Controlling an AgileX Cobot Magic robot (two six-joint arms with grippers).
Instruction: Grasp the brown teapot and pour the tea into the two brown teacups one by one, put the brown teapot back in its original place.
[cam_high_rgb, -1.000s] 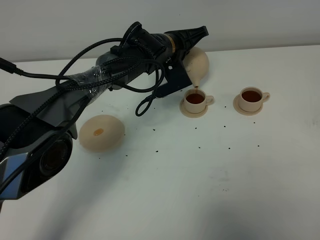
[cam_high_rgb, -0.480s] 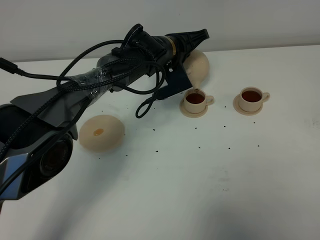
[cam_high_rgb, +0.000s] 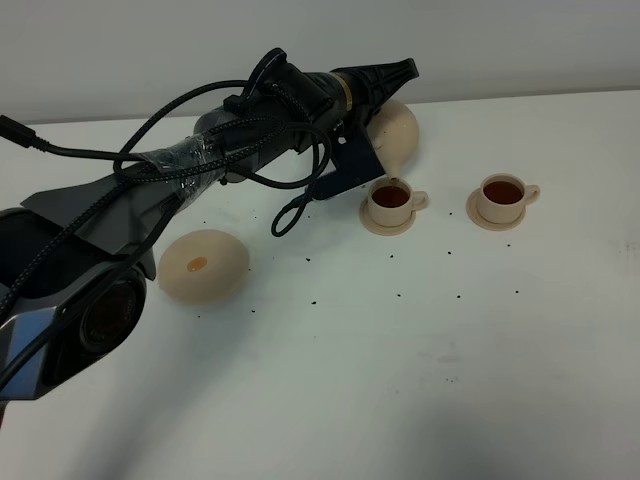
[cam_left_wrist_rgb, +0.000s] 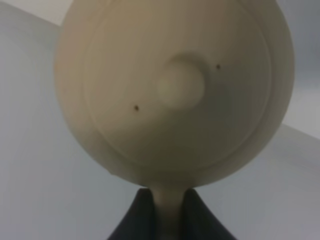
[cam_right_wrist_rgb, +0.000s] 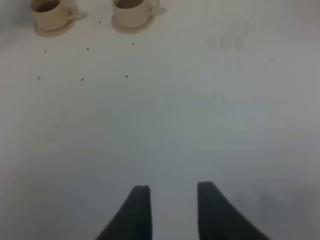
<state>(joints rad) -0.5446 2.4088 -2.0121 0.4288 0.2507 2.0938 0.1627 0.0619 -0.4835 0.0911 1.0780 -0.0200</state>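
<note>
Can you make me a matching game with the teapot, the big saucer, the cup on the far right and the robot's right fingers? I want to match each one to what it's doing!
Things:
1. brown teapot
2. big saucer
3. right-hand teacup
4. right gripper

States:
A. bare, with a darker spot in the middle
B. open, fingers apart, holding nothing
C. tipped, spout over the nearer cup
D. full of dark tea, standing on its little saucer

Pairs: 1-C, 2-A, 3-D, 4-B
</note>
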